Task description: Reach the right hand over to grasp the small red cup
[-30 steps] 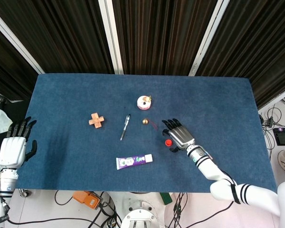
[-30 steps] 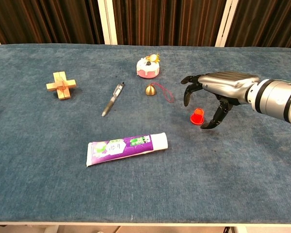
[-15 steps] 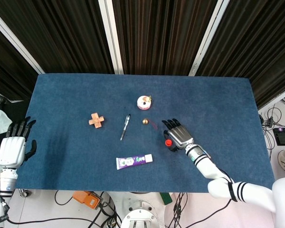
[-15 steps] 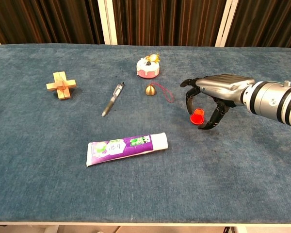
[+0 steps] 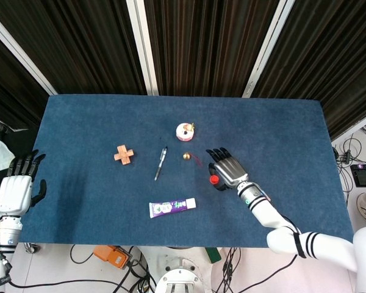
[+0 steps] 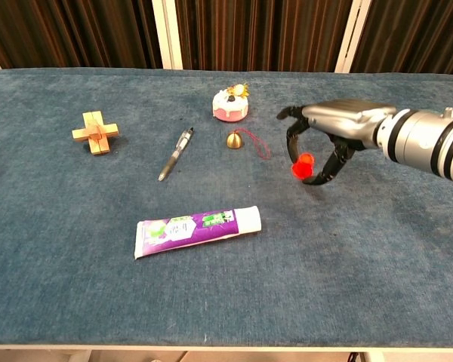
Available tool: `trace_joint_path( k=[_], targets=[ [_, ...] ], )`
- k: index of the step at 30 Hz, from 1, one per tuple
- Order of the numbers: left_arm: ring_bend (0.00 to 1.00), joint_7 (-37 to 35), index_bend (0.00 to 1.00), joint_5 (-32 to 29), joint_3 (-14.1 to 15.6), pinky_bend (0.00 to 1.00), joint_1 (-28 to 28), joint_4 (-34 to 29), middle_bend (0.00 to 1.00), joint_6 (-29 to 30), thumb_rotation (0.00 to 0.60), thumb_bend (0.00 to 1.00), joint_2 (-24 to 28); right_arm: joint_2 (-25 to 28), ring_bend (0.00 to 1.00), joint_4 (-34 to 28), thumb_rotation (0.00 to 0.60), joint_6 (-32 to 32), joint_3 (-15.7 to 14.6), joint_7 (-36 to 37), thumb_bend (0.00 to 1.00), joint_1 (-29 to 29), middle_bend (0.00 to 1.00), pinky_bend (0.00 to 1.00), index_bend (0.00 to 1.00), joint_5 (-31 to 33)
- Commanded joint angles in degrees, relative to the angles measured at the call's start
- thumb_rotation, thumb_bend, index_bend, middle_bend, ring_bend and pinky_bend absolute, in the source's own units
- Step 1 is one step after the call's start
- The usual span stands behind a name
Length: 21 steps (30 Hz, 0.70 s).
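Note:
The small red cup (image 6: 303,166) sits tilted between the thumb and fingers of my right hand (image 6: 331,134), a little above the blue cloth. From the head view the cup (image 5: 214,179) shows at the left side of that hand (image 5: 227,169), right of the table's middle. The fingers curl around it from the side. My left hand (image 5: 15,189) hangs off the table's left edge with its fingers spread and nothing in it; the chest view does not show it.
A gold bell (image 6: 235,139) with a red cord and a pink cake toy (image 6: 231,104) lie just left of the right hand. Further left lie a pen (image 6: 175,154) and a wooden cross puzzle (image 6: 96,133). A toothpaste tube (image 6: 198,224) lies nearer the front edge.
My right hand was already at the cup, its fingers closed around it, and the cup has risen slightly and tipped. The left hand has not moved.

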Motion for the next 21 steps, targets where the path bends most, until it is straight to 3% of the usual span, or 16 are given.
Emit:
trace_joint_path(
  k=[1, 10, 17, 21],
  targets=[
    [0.05, 0.02, 0.11, -0.03, 0.00, 0.04, -0.01, -0.07, 0.03, -0.04, 0.600, 0.53, 0.02, 3.85, 0.10, -5.97, 0.600, 2.77, 2.40, 0.78, 0.50, 0.48, 0.07, 0.04, 0.61, -2.07],
    [0.05, -0.49, 0.11, -0.33, -0.12, 0.04, -0.08, 0.13, 0.03, -0.33, 0.600, 0.53, 0.09, 16.11, 0.11, -23.58, 0.600, 4.26, 8.38, -1.70, 0.50, 2.88, 0.07, 0.06, 0.61, -1.78],
    [0.05, -1.26, 0.11, -0.47, -0.38, 0.04, -0.02, 0.03, 0.03, -0.10, 0.600, 0.53, 0.21, 24.75, 0.11, -32.54, 0.600, 1.47, 12.74, -6.85, 0.50, 8.13, 0.07, 0.06, 0.62, 8.15],
    [0.05, -1.08, 0.11, -0.13, -0.27, 0.04, -0.07, 0.11, 0.03, -0.02, 0.600, 0.53, 0.15, 27.77, 0.11, -34.99, 0.600, 0.95, 13.28, -9.59, 0.50, 11.30, 0.08, 0.06, 0.63, 14.07]
  ],
)
